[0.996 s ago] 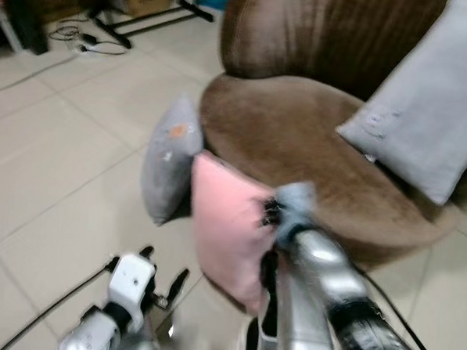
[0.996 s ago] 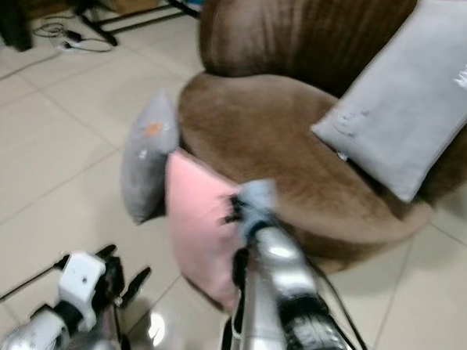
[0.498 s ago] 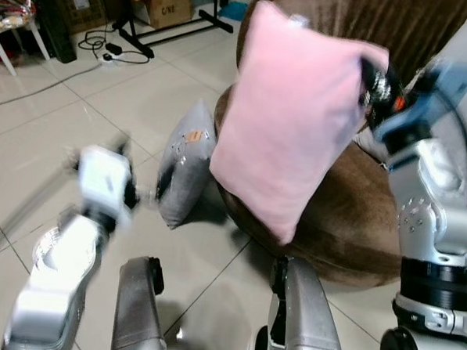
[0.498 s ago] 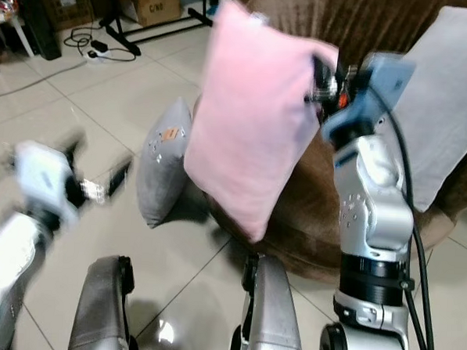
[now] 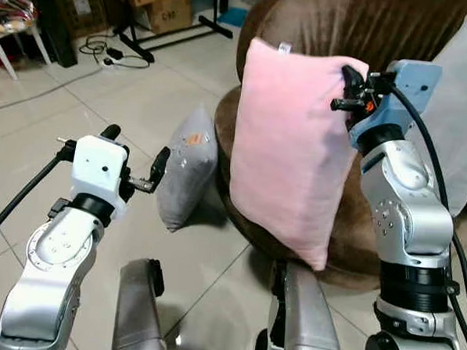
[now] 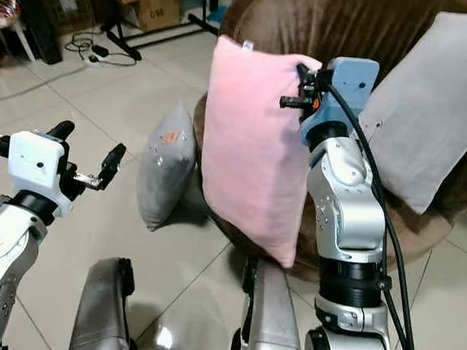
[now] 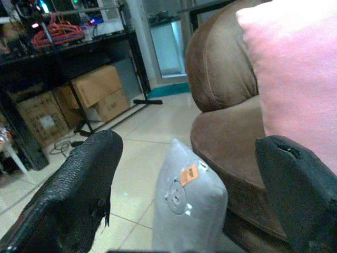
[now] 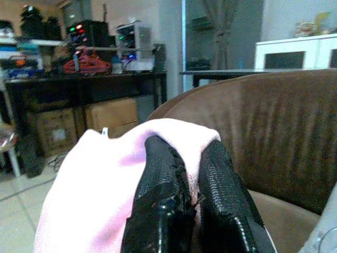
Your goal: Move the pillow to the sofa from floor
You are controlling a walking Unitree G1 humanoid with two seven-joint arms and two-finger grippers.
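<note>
A pink pillow (image 5: 291, 154) hangs in the air in front of the brown sofa (image 5: 335, 27), pinched at its upper corner by my right gripper (image 5: 346, 88), which is shut on it. In the right wrist view the two black fingers (image 8: 163, 195) clamp the pink fabric (image 8: 105, 179). My left gripper (image 5: 134, 156) is raised over the floor to the left, open and holding nothing. A grey pillow (image 5: 185, 168) stands on the floor, leaning against the sofa's front; it shows between the open fingers in the left wrist view, grey pillow (image 7: 189, 205).
A second grey pillow (image 6: 429, 107) rests on the sofa seat against its back at the right. Cardboard boxes (image 5: 160, 2), a black stand and cables (image 5: 107, 51) lie at the far left. Tiled floor (image 5: 57, 111) spreads to the left.
The right gripper lifted the pink pillow off the floor and now holds it higher, in front of the sofa. The left arm rose into view and steadied.
</note>
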